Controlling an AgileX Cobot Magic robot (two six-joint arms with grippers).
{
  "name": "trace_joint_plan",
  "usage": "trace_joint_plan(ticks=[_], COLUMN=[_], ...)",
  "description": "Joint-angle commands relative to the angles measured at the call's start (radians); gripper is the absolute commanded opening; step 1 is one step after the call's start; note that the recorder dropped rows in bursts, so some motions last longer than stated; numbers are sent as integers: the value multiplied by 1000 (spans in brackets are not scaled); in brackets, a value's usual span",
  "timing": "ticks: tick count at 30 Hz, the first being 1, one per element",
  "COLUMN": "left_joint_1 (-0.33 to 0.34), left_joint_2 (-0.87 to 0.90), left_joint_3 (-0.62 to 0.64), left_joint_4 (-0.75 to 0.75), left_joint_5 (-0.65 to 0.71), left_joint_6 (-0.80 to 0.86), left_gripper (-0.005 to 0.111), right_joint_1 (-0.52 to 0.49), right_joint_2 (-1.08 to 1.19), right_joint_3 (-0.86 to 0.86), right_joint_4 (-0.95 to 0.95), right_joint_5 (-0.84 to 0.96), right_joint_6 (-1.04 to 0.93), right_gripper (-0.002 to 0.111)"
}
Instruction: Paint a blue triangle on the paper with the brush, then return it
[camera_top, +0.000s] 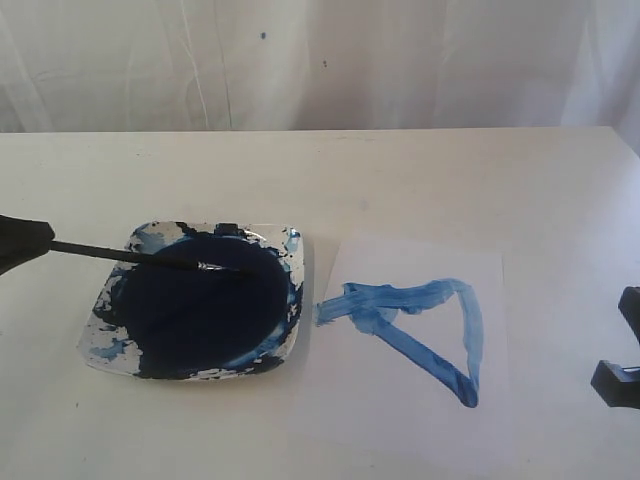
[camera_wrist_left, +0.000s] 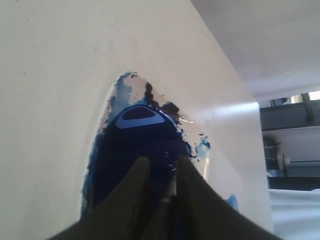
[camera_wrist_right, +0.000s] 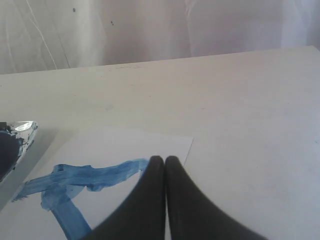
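Left tool (camera_wrist_left: 162, 163) slack around brush (camera_top: 140, 258), tip in paint dish (camera_top: 150, 236)
Jaws are parted wider than the handle; with the blue triangle (camera_top: 472, 340) closed, the brush is judged returned.

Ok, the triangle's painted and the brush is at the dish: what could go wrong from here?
1. The brush lies across the dish rim from the left gripper; once released, its handle could tip off onto the table.
2. Its bristles are over the dark paint pool; any lift toward the paper may drip on the blue triangle.
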Motion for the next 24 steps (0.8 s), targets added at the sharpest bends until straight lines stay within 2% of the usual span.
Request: trace_joint_plan(ticks=[1,4,16,22,24], left_joint_1=[0,0,0,0,0], left_joint_2=[15,15,46,46,46], left_joint_3=[6,6,6,6,6], left_joint_4=[56,56,65,-26,-26], left_joint_5=[-195,-200,-200,-174,-166], left_joint_6=[65,65,77,281,281], left_gripper=[49,57,56,56,56], right_joint_1=[-1,-1,-1,-1,-1], right_joint_2=[-6,-6,-6,-6,-6], right_joint_3=[7,7,7,7,7], right_joint_4=[4,4,4,4,4], right_joint_5=[2,2,2,2,2], right_joint_6=[-3,-3,-3,-3,-3], right_gripper=[0,0,0,0,0])
